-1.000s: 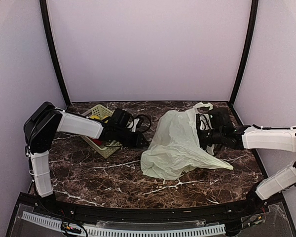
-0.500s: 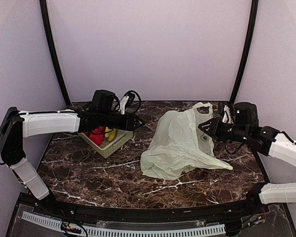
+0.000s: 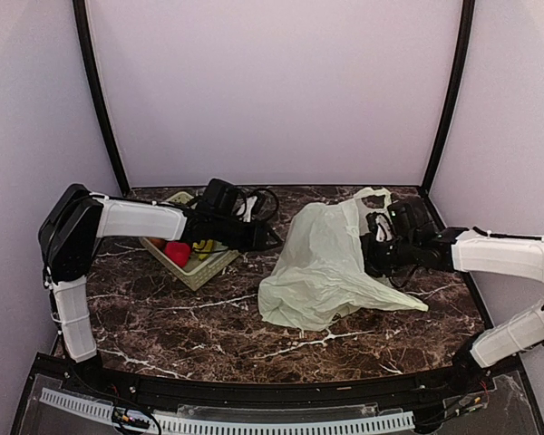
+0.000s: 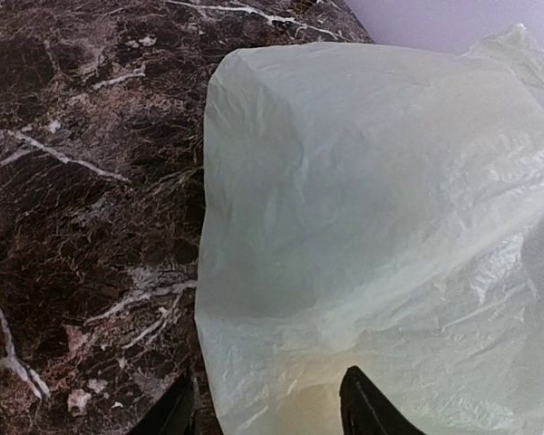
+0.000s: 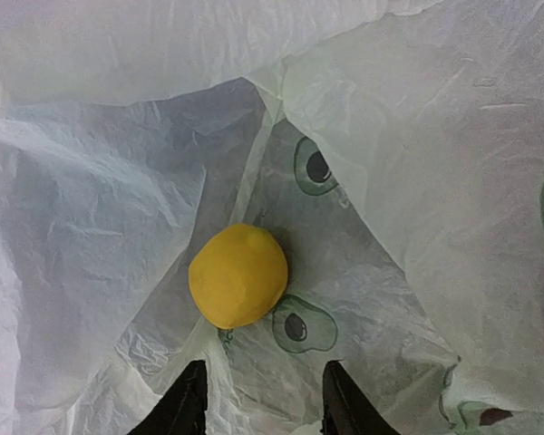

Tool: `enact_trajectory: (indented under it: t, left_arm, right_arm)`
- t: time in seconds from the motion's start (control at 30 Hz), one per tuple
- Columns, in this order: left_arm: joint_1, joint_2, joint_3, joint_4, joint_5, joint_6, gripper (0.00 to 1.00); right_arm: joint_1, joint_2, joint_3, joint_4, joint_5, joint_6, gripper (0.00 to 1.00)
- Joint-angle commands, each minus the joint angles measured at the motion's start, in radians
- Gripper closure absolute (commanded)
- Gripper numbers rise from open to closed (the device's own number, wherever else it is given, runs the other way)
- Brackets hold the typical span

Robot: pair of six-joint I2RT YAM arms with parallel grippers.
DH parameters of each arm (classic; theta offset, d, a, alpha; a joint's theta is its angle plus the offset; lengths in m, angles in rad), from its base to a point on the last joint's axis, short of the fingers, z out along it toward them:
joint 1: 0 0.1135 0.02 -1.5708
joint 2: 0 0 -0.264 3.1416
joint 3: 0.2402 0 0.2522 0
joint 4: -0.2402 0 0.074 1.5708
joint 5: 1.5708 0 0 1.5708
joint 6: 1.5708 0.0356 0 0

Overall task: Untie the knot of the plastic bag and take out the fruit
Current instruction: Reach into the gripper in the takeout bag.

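The pale green plastic bag (image 3: 331, 263) lies slumped in the middle of the table, and one loop handle (image 3: 374, 195) stands up loose at its back. No knot shows. My left gripper (image 3: 272, 238) hovers at the bag's left edge, open; in the left wrist view the bag (image 4: 381, 208) fills the right side of the frame beyond the gripper (image 4: 267, 403). My right gripper (image 3: 374, 254) is at the bag's right side, open. A yellow round fruit (image 5: 238, 275) lies inside the bag (image 5: 417, 181) just past the gripper (image 5: 265, 394), untouched.
A pale green perforated basket (image 3: 219, 263) stands at the back left, under my left arm, with a red apple (image 3: 177, 252) and yellow bananas (image 3: 202, 250) in it. Dark marble table (image 3: 190, 317) spreads in front. Walls close the back and both sides.
Both arms lifted and drew back from the bag, then came back down to its two sides. Both grippers have opened wider. The bag has not moved.
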Motion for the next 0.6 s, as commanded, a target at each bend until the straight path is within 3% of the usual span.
enact_trajectory:
  t: [0.0,0.3,0.57]
  left_arm:
    - [-0.001,0.029,0.053,-0.036,0.022,-0.03,0.47]
    - [-0.005,0.031,-0.057,0.034,0.098,-0.107,0.46]
    - [-0.032,0.042,-0.144,0.138,0.147,-0.172,0.53]
  right_arm:
    - [0.0,0.099,0.057,0.157,-0.165,0.011,0.57]
    - [0.04,0.271,0.11,0.218,-0.321,0.012,0.39]
    - [0.084,0.36,0.128,0.252,-0.381,0.041,0.32]
